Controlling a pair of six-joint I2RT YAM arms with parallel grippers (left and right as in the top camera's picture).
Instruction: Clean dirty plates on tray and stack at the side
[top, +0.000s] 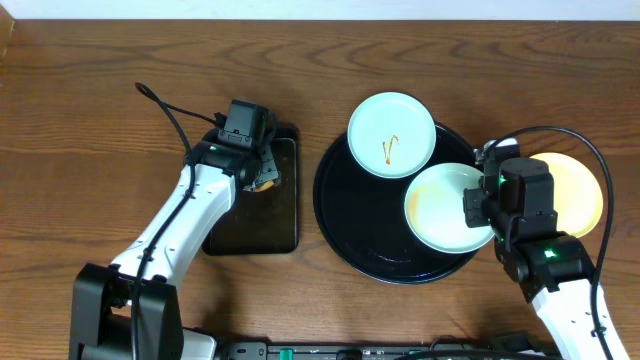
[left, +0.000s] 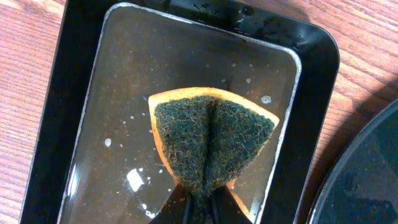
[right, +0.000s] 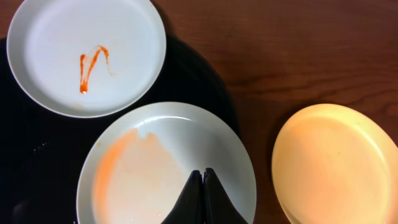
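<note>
My right pincer (right: 203, 177) is pressed together, its tips over the smeared plate (right: 134, 174), the green one nearest me on the round tray (right: 186, 78). I cannot tell whether the tips bear on it or hang just above. A broad orange film covers that plate's left half. Just beside it to the right, off the tray on the bare counter (right: 298, 50), sits the yellow plate (right: 336, 162), which looks clean. Farther back is the streaked plate (right: 56, 37), green with a thin orange squiggle; it seems to ride over the tray's far rim.

Across the counter, my left pincer (left: 198, 190) is pinching the sponge (left: 211, 140), folded with the green scouring side up, above the small tray (left: 74, 93), which seems to hold a film of water.

My worries are these. A wet sponge carried over may drip on the wood. If the right pincer merely rests on the smeared plate, scrubbing could skate it across the glossy tray into its neighbour. Pressing on the streaked plate where it overhangs may tip it. Both arms meeting over one plate could clash.
</note>
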